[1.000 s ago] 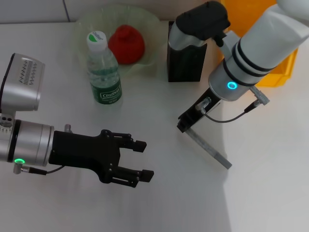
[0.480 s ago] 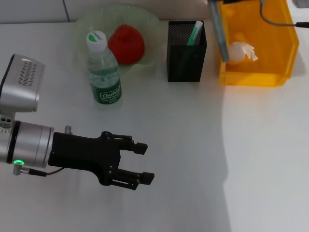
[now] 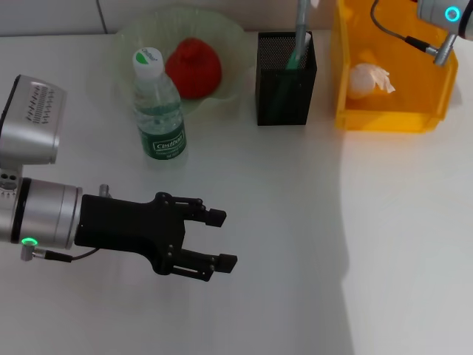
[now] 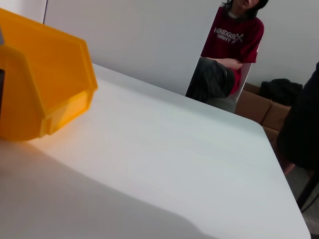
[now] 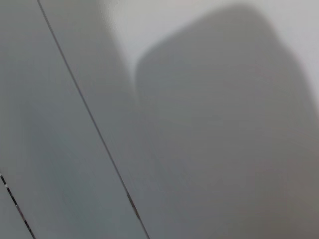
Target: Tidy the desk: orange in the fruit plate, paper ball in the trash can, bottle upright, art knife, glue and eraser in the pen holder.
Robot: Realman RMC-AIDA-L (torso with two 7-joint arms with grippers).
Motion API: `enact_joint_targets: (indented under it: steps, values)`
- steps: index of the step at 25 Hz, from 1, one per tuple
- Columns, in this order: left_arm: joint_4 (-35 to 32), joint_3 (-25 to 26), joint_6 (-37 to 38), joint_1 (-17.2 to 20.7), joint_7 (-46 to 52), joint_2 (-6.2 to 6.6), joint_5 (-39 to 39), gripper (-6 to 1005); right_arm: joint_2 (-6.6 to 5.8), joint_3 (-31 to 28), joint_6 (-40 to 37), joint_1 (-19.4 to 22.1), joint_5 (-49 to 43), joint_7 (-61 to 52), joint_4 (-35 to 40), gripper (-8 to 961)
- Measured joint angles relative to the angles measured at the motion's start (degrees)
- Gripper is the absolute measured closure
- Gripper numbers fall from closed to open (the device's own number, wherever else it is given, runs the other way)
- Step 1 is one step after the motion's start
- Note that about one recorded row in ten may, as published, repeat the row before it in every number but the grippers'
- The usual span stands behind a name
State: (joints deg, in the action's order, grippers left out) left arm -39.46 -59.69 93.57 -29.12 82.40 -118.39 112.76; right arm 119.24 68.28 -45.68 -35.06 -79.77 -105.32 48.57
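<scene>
The orange lies in the pale green fruit plate at the back. In front of the plate the bottle stands upright. The paper ball rests inside the yellow trash can, which the left wrist view also shows as the trash can. A grey art knife hangs upright, its lower end at the mouth of the black pen holder. A green and white stick, likely the glue, stands inside. The eraser is hidden. My left gripper hovers open and empty over the front left. Only the right arm shows at the top right corner.
A bare white table stretches to the right and front of the left gripper. In the left wrist view the table's far edge shows, with a seated person in a red shirt beyond it.
The art knife has moved left, from above the trash can's left wall to over the pen holder. The right arm rose out of the middle. The left gripper barely shifted.
</scene>
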Motion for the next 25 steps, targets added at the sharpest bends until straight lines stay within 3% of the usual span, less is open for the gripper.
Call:
enact_joint_targets:
  steps: [6,19,25]
  values:
    - [-0.65,0.02,-0.05,0.16,-0.05,-0.08,-0.13,202,-0.03,-6.44,0.10,-6.45,3.87,10.89,-13.17,809]
    - [-0.67,0.01,-1.22,-0.29,-0.05,-0.08,-0.32,202,-0.06,-6.43,2.32,-9.13,3.76,12.78,-15.68,799]
    - [-0.71,0.13,-1.52,-0.44,-0.05,0.04,-0.49,202,-0.06,-6.36,-1.11,-8.03,3.70,12.23,-14.62,693]
